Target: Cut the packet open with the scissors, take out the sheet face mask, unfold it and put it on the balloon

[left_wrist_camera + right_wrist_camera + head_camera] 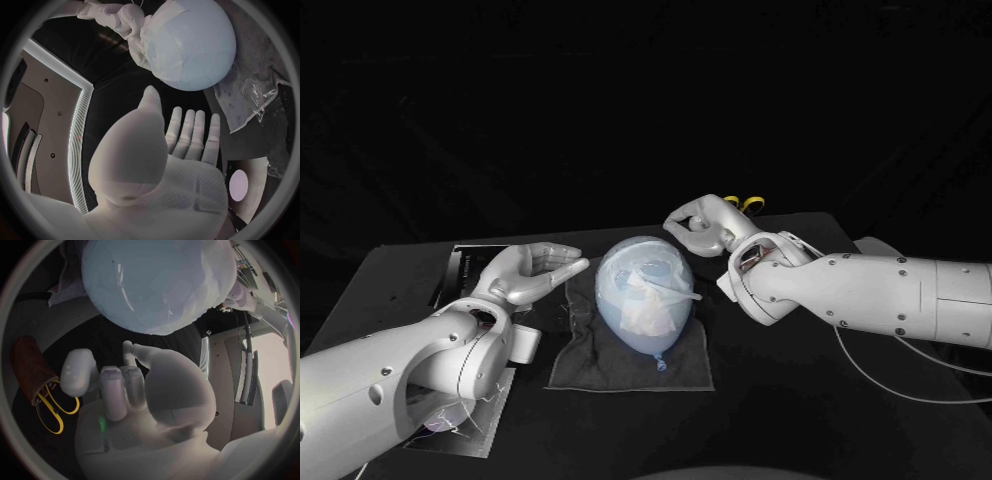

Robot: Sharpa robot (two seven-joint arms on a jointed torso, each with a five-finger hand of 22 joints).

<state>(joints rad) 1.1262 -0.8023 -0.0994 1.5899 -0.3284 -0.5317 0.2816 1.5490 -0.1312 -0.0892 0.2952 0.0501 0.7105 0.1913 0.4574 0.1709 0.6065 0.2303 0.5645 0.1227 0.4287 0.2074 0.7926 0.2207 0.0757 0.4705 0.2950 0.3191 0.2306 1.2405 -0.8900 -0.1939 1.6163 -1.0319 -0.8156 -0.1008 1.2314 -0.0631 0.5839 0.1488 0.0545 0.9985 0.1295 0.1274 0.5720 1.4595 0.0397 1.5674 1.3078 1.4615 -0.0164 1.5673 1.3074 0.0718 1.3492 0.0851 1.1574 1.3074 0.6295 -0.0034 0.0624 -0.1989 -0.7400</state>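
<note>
Black surface (776, 430), centre frame: balloon (643, 295) lies between the left hand (531, 272), fingers (187, 132) outstretched and empty, and right hand (704, 225), fingers (119, 390) curled on nothing.

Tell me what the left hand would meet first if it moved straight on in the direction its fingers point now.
Most likely the balloon. The left hand points its fingers at the balloon's side, and nothing stands between them in the left wrist view or the head view. How deep the gap is, the pictures do not settle.
</note>
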